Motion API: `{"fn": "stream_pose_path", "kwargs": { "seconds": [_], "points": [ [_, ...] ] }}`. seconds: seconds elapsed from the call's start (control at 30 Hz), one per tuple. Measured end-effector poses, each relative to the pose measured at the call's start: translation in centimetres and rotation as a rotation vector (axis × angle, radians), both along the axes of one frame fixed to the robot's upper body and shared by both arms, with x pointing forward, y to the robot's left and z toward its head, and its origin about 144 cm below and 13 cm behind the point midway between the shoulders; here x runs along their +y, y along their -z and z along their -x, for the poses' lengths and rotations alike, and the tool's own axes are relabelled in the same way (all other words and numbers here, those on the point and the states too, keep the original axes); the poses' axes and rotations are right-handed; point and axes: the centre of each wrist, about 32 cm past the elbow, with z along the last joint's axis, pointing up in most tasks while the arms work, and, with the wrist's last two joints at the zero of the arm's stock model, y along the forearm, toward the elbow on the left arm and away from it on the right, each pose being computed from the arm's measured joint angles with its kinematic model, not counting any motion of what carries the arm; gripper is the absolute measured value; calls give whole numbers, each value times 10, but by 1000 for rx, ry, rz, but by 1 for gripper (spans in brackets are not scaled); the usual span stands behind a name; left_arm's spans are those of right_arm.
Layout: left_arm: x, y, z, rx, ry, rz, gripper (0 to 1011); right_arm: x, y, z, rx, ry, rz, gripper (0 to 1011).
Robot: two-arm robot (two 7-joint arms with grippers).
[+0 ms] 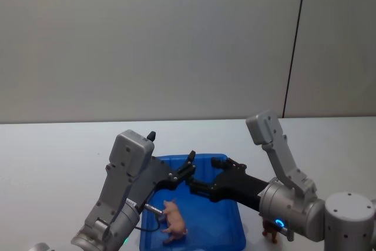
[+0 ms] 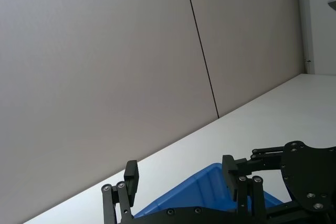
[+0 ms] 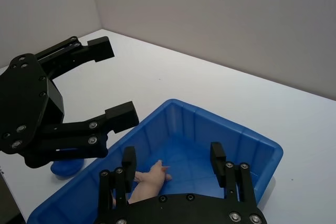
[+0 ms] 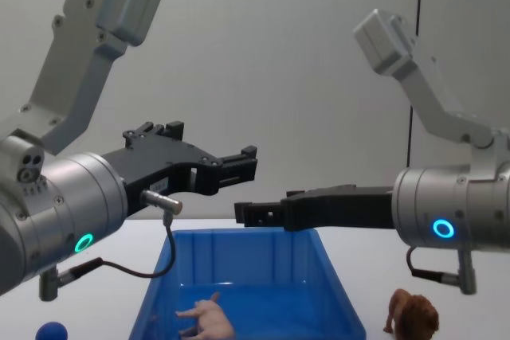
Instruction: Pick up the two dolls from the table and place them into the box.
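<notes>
The blue box [image 1: 235, 218] sits on the white table [image 1: 53, 157] in front of me. The pale pink pig doll [image 1: 174, 223] lies on its side on the box floor, also visible at pig [image 3: 149, 178] and pig [image 4: 207, 320]. The brown lion doll [image 4: 414, 318] stands on the table just right of the box, partly hidden under my right arm as lion [image 1: 270, 231]. My left gripper [image 3: 118, 82] hovers open and empty above the box's left side. My right gripper [image 3: 173, 158] is open and empty above the box's far half, facing the left one.
A small blue ball [image 4: 52, 332] rests on the table left of the box, also seen as ball [image 3: 65, 167]. A grey wall with a dark vertical seam [image 1: 294, 45] stands behind the table. Bare tabletop stretches beyond and to both sides of the box.
</notes>
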Motion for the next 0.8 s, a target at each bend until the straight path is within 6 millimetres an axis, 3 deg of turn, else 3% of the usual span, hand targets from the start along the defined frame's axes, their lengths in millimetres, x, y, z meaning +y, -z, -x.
{"fn": "stream_pose_path", "kwargs": {
  "seconds": [0.2,0.8],
  "points": [
    [0,0,0,0,0,0,1002,-3,-1,3,-22,0,10,998],
    [0,0,0,0,0,0,1002,-47,4,36,-66,124,27,1001]
  ]
}}
